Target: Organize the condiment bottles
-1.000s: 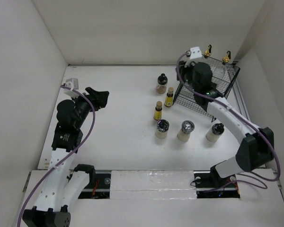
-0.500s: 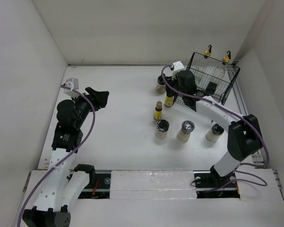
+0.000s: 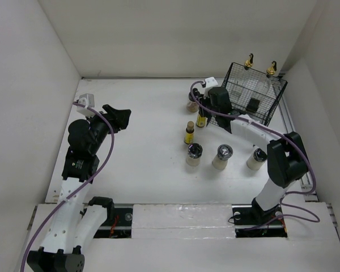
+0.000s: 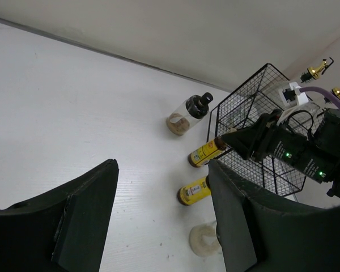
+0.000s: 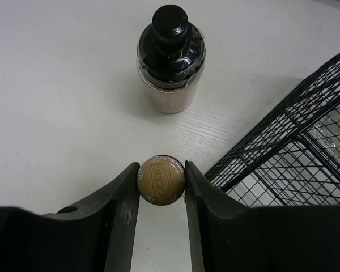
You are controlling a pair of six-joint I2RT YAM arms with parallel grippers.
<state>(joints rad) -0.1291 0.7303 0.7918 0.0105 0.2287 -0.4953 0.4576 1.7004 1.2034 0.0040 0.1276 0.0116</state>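
Observation:
My right gripper (image 3: 203, 115) is shut on the gold cap (image 5: 161, 180) of a small amber bottle (image 3: 202, 120) standing just left of the black wire basket (image 3: 262, 116). Both fingers touch the cap. A pale bottle with a black lid (image 5: 170, 62) stands just beyond it. A second amber bottle (image 3: 188, 134) and three squat dark-lidded jars (image 3: 194, 154) (image 3: 221, 156) (image 3: 257, 158) stand nearer me. Two tall glass bottles with gold pourers (image 3: 249, 61) (image 3: 270, 69) are at the basket's far side. My left gripper (image 3: 120, 116) is open and empty, far to the left.
The basket (image 5: 306, 141) stands right beside my right fingers. White walls close in the table at the back and both sides. The left wrist view shows both amber bottles (image 4: 205, 153) (image 4: 194, 191) lying across its frame, and the basket (image 4: 243, 113).
My right arm has swung left from over the basket to the amber bottle and closed its fingers on the cap. The left arm has not moved.

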